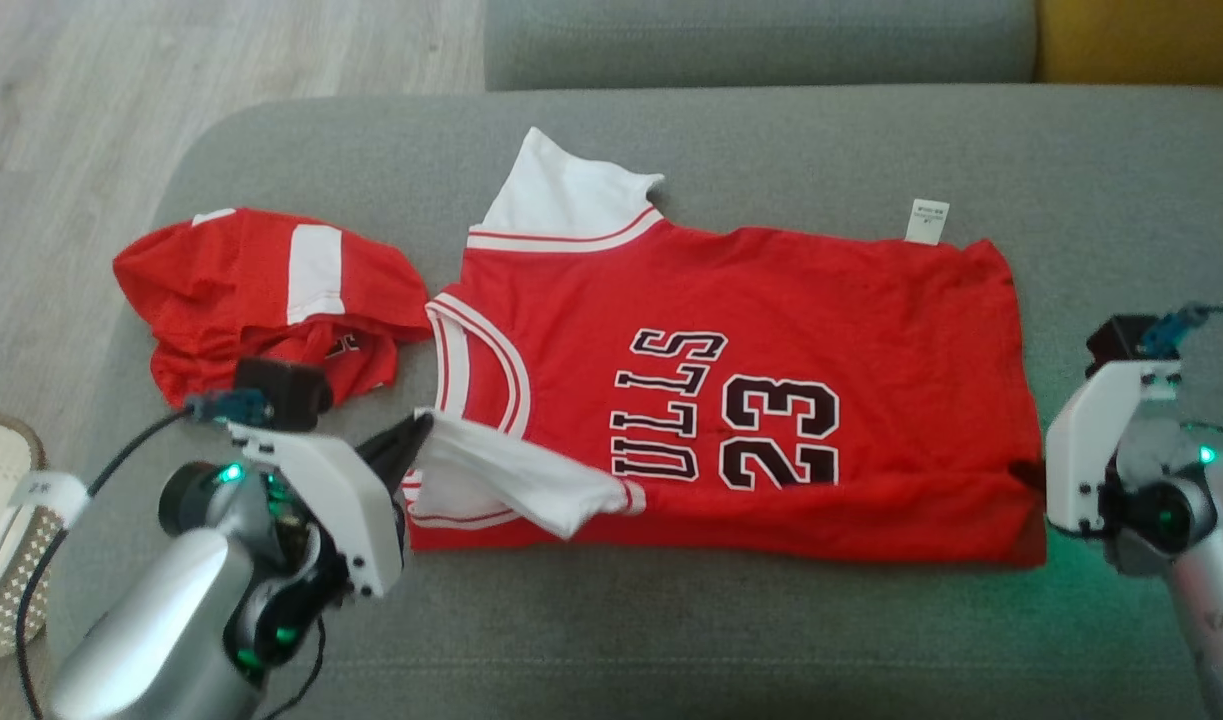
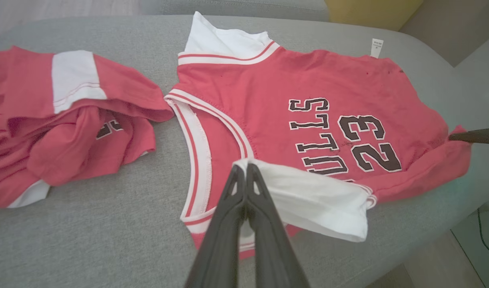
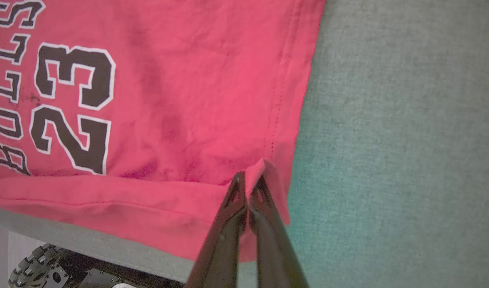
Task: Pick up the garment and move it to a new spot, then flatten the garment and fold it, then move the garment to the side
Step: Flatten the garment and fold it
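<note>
Garment [image 1: 771, 330] lies on sofa [image 1: 671, 640], left jaws clenched on sleeve [image 1: 511, 470], right jaws on hem [image 1: 1011, 400].

A red jersey [image 1: 731, 330] lies spread across the middle of the frame on a grey cushion [image 1: 671, 640]. At lower left, the left gripper [image 1: 423, 425] pinches its white sleeve [image 1: 511, 475]; at right, the right gripper [image 1: 1029, 472] meets the hem corner. A crumpled red garment [image 1: 231, 290] sits at left.

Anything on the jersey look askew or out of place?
The red basketball jersey lies mostly flat, but its near white sleeve, pinched by the left gripper, flops across the front, and a white care tag sticks out at the far edge.
</note>
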